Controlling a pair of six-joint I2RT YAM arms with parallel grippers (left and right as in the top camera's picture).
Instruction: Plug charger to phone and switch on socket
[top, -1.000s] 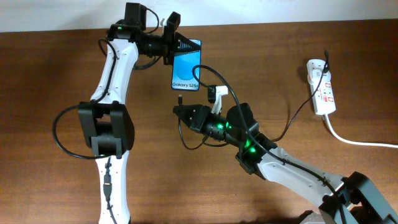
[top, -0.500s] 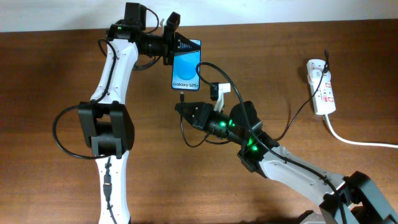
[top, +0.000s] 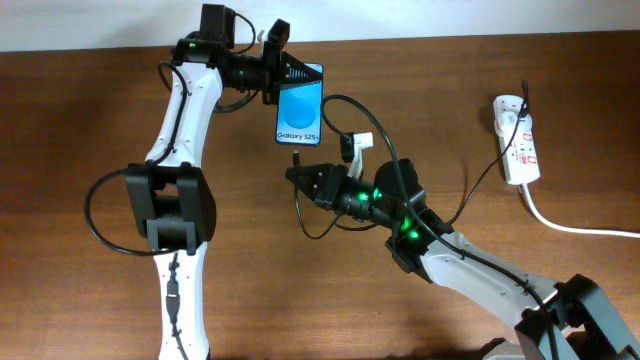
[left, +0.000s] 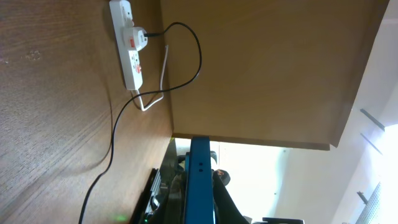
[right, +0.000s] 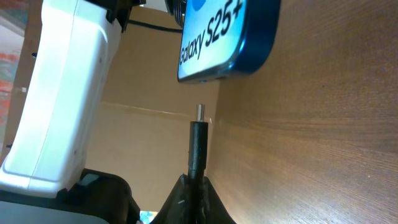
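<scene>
The phone (top: 300, 110) has a blue screen with "Galaxy S25" text and is held at the back of the table by my left gripper (top: 285, 68), which is shut on its top end. In the left wrist view the phone (left: 200, 180) shows edge-on between the jaws. My right gripper (top: 300, 175) is shut on the charger plug (right: 198, 146), whose metal tip points at the phone's bottom edge (right: 227, 62) with a small gap. The thin black charger cable (top: 345, 105) loops over the right arm toward the white socket (top: 516, 138) at the right, also in the left wrist view (left: 129, 46).
The socket's thick white cord (top: 575, 225) runs off the right edge of the table. The left arm's base (top: 172, 205) stands at the left. The wooden table (top: 90, 120) ends at a white wall at the back.
My right gripper has moved the plug slightly to the right near the phone's bottom edge, with a gap still left. The left arm and phone have not moved.
</scene>
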